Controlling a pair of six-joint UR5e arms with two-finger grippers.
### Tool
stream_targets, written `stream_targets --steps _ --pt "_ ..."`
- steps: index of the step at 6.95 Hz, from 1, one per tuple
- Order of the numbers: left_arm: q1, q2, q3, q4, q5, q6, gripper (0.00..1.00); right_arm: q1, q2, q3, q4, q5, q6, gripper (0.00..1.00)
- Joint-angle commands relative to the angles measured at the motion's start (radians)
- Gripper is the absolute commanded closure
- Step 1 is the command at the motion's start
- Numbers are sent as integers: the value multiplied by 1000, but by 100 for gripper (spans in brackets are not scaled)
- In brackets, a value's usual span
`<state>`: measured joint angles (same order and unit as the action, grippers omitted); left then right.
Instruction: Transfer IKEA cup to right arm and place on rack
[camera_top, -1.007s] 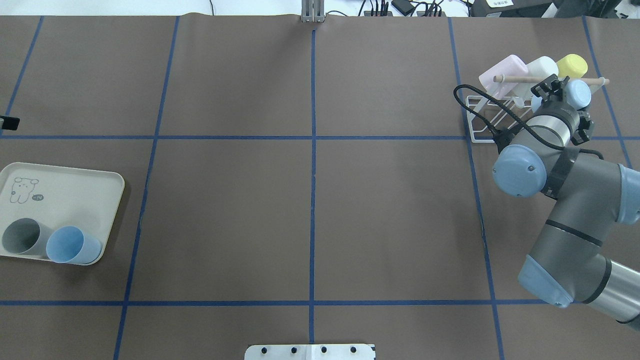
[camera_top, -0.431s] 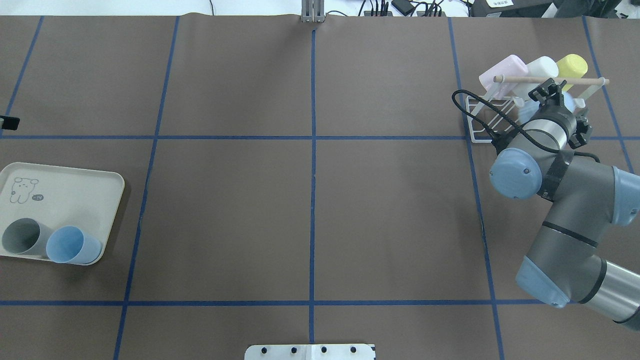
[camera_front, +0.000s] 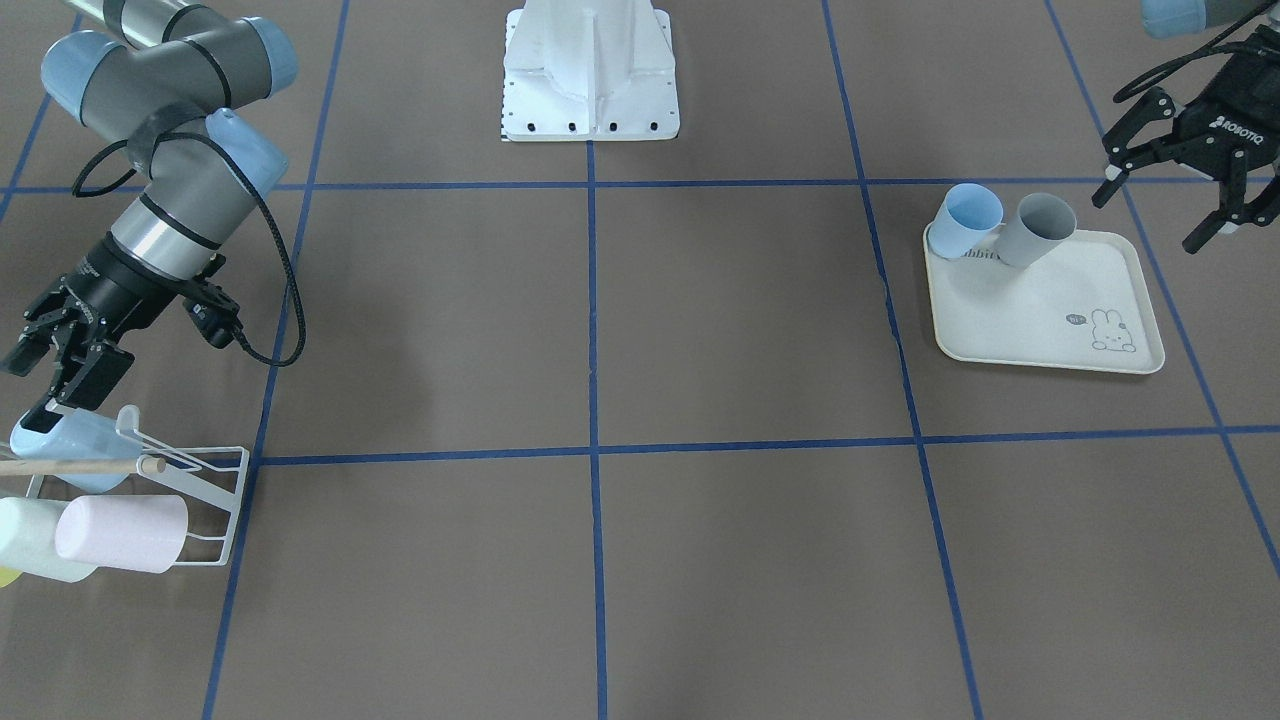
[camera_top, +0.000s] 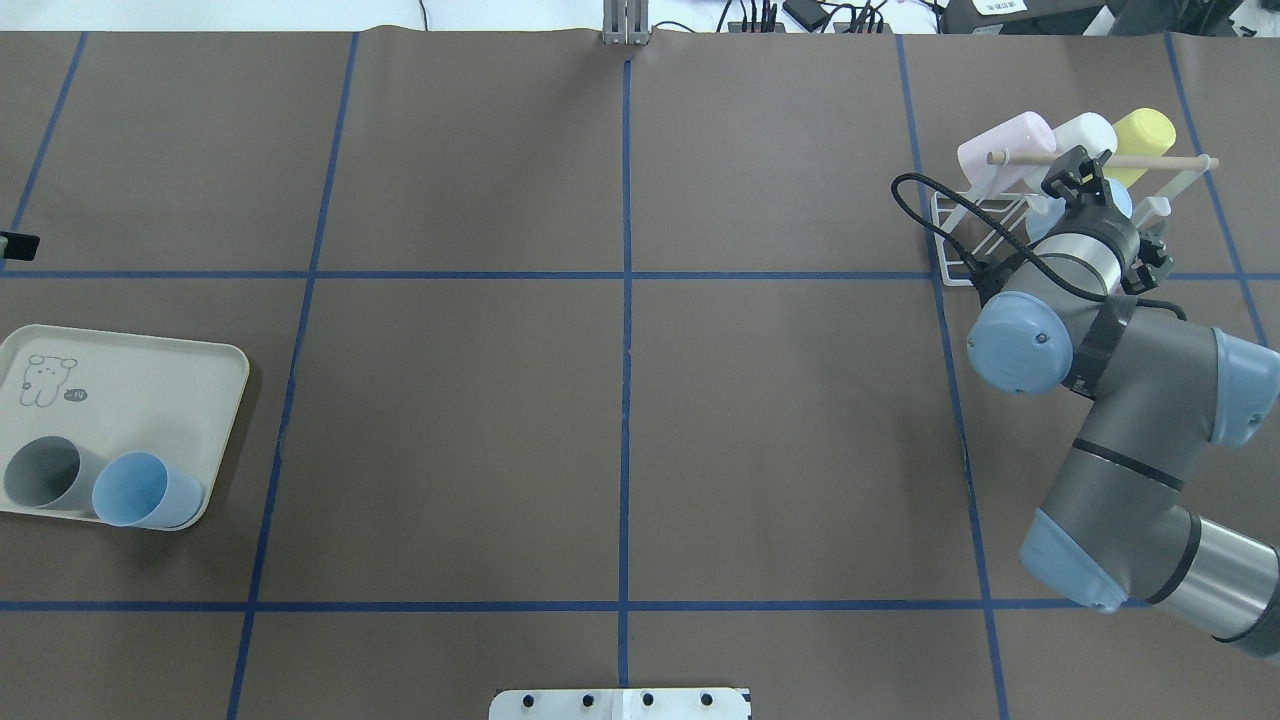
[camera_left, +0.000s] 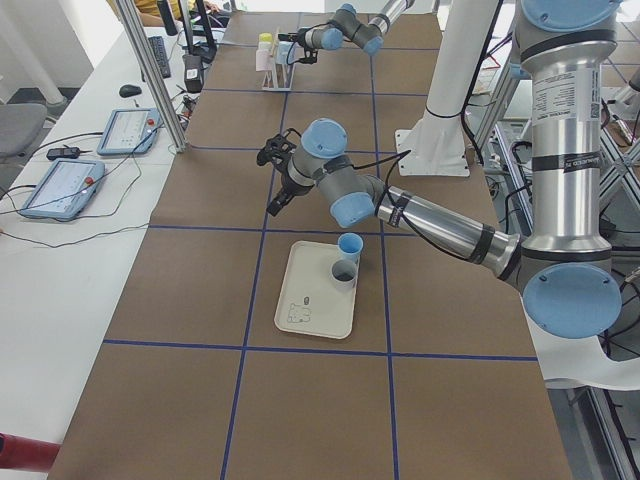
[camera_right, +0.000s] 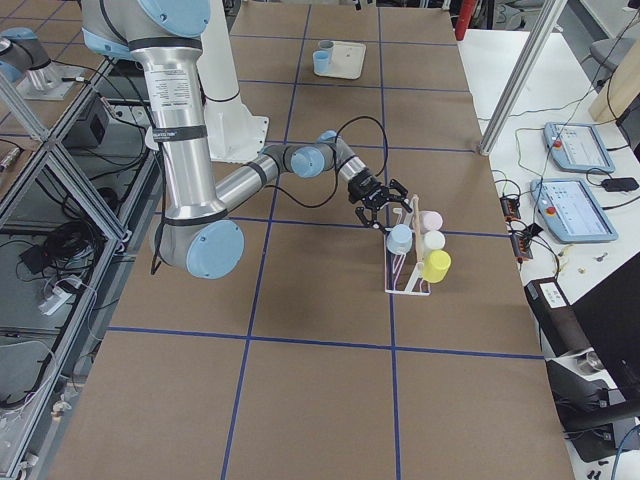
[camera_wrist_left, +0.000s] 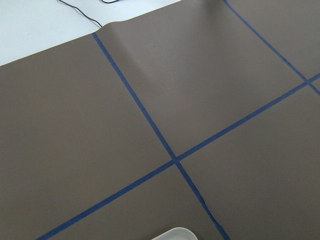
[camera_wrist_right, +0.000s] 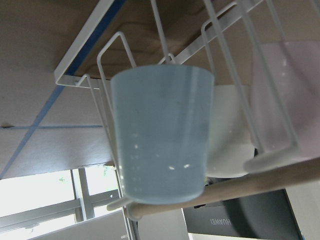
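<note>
The light-blue IKEA cup (camera_front: 68, 445) hangs upside down on the white wire rack (camera_front: 215, 500), beside its wooden dowel (camera_front: 80, 466). In the right wrist view the cup (camera_wrist_right: 160, 135) fills the middle, free of any finger. My right gripper (camera_front: 50, 385) hovers just beside the cup, open and empty. From overhead the right arm (camera_top: 1130, 400) covers most of that cup (camera_top: 1122, 200). At the far side my left gripper (camera_front: 1170, 200) hangs open and empty beside the tray.
Pink (camera_front: 120, 533), white (camera_front: 30, 540) and yellow (camera_top: 1145, 130) cups also hang on the rack. A cream tray (camera_front: 1050, 320) holds a light-blue cup (camera_front: 968, 220) and a grey cup (camera_front: 1040, 230). The robot base (camera_front: 590, 70) stands at the table's edge.
The right gripper lowered the light-blue cup under the dowel onto the rack, let go of it, and drew back a little to the left.
</note>
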<state>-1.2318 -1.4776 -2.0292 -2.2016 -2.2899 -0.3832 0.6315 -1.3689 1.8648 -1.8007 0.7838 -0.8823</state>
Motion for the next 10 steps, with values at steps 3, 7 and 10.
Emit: stream_targets --steps 3,7,10 --pt "8 33 -2 -35 18 3 0 4 86 195 0 269 342 1" --pt "142 179 -2 -128 159 -49 0 -25 71 246 326 596 1165 1" --pt "253 255 165 -348 242 -79 0 -46 86 264 489 744 1367 0"
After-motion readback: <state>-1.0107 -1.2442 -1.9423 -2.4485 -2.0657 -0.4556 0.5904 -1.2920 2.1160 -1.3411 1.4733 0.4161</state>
